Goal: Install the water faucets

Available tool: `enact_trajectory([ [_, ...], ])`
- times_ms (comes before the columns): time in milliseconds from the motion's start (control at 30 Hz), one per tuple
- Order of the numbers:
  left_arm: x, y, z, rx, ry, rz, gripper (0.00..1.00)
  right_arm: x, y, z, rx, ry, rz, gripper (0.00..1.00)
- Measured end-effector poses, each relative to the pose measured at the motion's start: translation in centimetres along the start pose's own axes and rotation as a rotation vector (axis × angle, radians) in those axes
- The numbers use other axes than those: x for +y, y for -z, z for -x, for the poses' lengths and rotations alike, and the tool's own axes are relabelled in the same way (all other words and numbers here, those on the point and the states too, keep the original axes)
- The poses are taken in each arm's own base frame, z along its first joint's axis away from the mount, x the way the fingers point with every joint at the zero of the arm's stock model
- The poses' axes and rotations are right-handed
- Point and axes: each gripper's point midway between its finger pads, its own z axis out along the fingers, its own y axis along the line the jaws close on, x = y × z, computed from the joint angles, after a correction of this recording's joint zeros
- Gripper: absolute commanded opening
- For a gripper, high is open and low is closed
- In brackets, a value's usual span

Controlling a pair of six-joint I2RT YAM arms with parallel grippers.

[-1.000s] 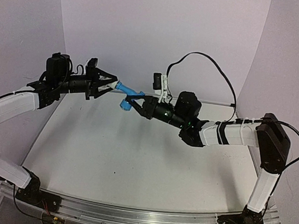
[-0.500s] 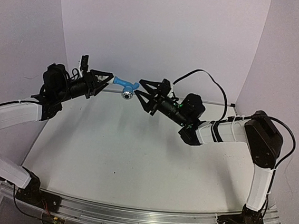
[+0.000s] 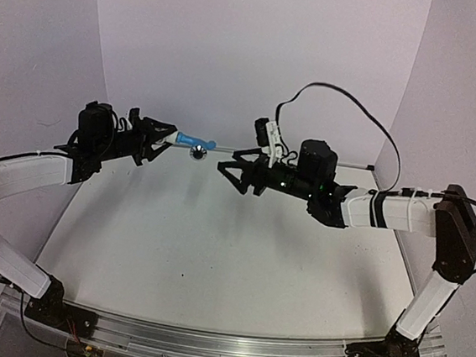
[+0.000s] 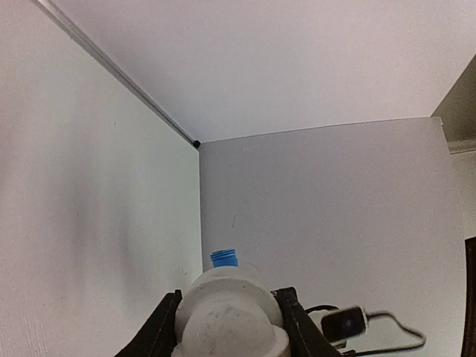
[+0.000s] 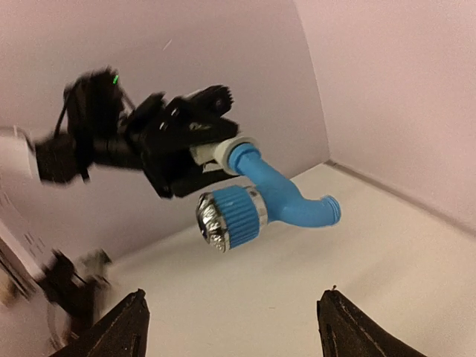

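The water faucets hang joined in the air above the table's far side. The light-blue tap body (image 3: pixel 189 140) has a bent spout and a blue, chrome-capped knob (image 5: pixel 230 217). Its end sits in the white fitting (image 5: pixel 223 152). My left gripper (image 3: pixel 170 135) is shut on that white fitting (image 4: pixel 230 312), and a blue threaded tip (image 4: pixel 224 258) pokes out past it. My right gripper (image 3: pixel 227 168) stands open a short way right of the tap and touches nothing. In the right wrist view the tap body (image 5: pixel 286 197) floats beyond the right gripper (image 5: pixel 234 294).
The white table (image 3: pixel 214 252) lies below both arms. Pale walls (image 3: pixel 258 54) close it in at the back and sides. A black cable (image 3: pixel 338 100) loops above the right arm.
My right gripper has let go of the tap, opened wide and drawn back to the right. The left gripper still holds the joined tap, which has turned and shifted slightly.
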Motion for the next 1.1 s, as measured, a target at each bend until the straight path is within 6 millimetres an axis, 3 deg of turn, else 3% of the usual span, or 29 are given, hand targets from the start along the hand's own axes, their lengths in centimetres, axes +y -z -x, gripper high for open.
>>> enact_trajectory([
  [33, 0.2, -0.1, -0.1, 0.011, 0.020, 0.004, 0.00, 0.4, 0.0, -0.4, 0.019, 0.082, -0.001, 0.82],
  [100, 1.2, -0.4, -0.9, 0.056, 0.095, 0.026, 0.00, 1.6, 0.0, -1.1, 0.069, 0.407, 0.000, 0.83],
  [200, 1.8, -0.6, -1.6, 0.098, 0.161, 0.044, 0.00, 1.7, -0.1, -1.3, 0.098, 0.702, -0.005, 0.84],
  [467, 1.6, -0.5, -2.5, 0.149, 0.224, 0.039, 0.00, 1.4, -1.1, -0.2, 0.122, 1.089, -0.008, 0.84],
  [733, 1.6, -0.5, -3.1, 0.183, 0.243, 0.035, 0.00, 1.3, -4.5, -1.6, 0.114, 1.134, -0.022, 0.76],
  [900, 1.5, -0.4, -3.3, 0.194, 0.239, 0.032, 0.00, 0.4, -5.7, -1.8, 0.106, 1.066, -0.065, 0.62],
  [1000, 1.5, -0.4, -3.3, 0.195, 0.220, 0.030, 0.00, -0.3, -6.5, -1.1, 0.090, 0.976, -0.108, 0.46],
  [1100, 1.6, -0.4, -3.0, 0.185, 0.194, 0.029, 0.00, -0.7, -6.8, -0.4, 0.073, 0.877, -0.140, 0.21],
])
